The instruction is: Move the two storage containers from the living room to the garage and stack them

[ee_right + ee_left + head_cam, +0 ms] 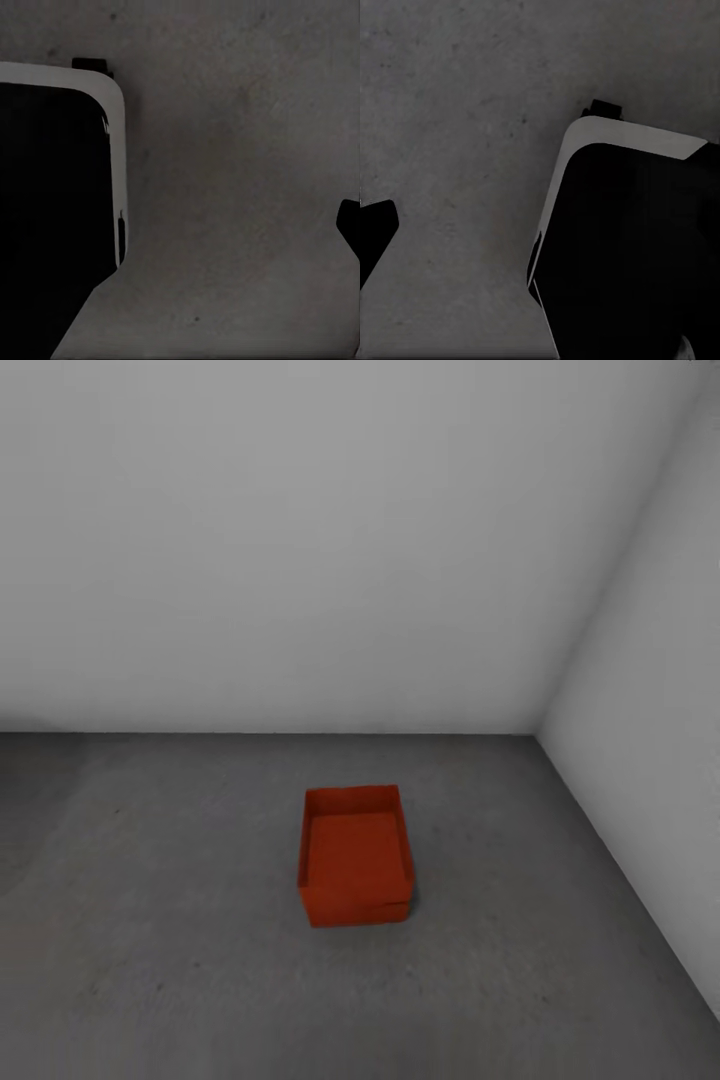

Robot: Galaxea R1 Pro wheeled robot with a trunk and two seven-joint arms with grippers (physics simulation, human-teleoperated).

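Could not tell the state of either pincer. In the left wrist view, caught just a black finger tip (375,232) at the picture's edge, its partner out of frame, so no way to judge the gap; nothing held or touched there. Same in the right wrist view: one dark finger tip (349,225) at the edge, clear of everything. Both wrist cameras pointed down at the mottled dark concrete floor (457,112), each alongside the robot's base (622,247), a black body with a pale rounded rim, also seen in the right wrist view (52,210). Suggested arms hanging low beside the base, grippers aimed at the ground.

From the head view, found the two storage containers (356,856) stacked one on the other, red-orange, resting on the floor (150,960) in the garage, near the middle of the picture. Upper bin sat squarely nested on the lower, open side up, empty. Stood well apart from the white-grey back wall (300,560) and the side wall (660,710), toward the corner where those meet.
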